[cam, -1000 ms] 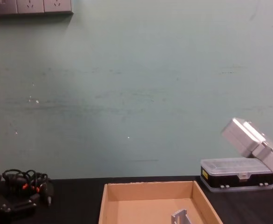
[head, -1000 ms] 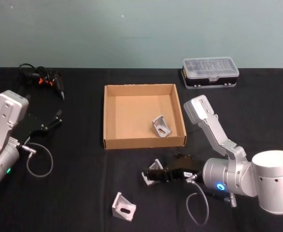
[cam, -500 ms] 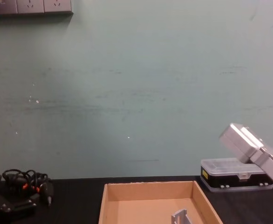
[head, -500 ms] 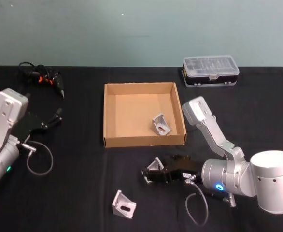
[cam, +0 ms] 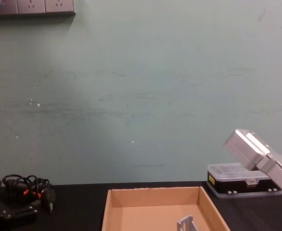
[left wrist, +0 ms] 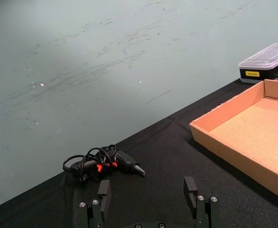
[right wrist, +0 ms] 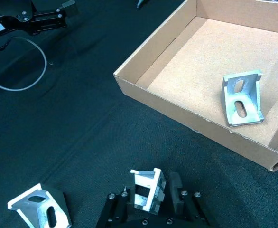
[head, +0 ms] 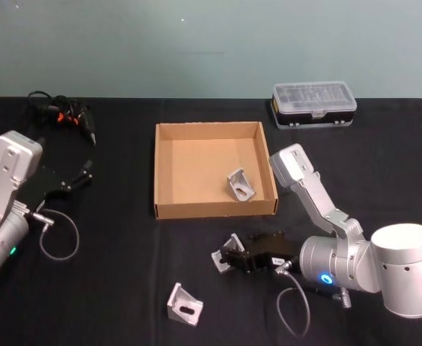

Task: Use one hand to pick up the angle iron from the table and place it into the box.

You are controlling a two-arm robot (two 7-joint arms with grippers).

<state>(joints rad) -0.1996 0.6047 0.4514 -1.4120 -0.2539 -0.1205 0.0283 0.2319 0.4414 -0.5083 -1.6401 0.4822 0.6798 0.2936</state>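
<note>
angle iron (right wrist: 146, 183): we saw its upper part; the rest sat hidden inside the right gripper (right wrist: 151, 194).
right gripper: its body ran past the right wrist view's edge.
loose angle iron (right wrist: 38, 209): that same edge cut off 1 corner.
boxed angle iron (cam: 187, 223): the chest view's lower edge took its base from us.
box (cam: 153, 191): its near wall lay below that edge.
left gripper (left wrist: 147, 190): we saw 2 fingers (left wrist: 103, 192); the palm was cut off.
plastic case (left wrist: 267, 64): 1 end was cut off; we could not read its yellow label (left wrist: 252, 74).

bare table (head: 124, 288) leads to the box (head: 214, 210), fronted by a low wall.
</note>
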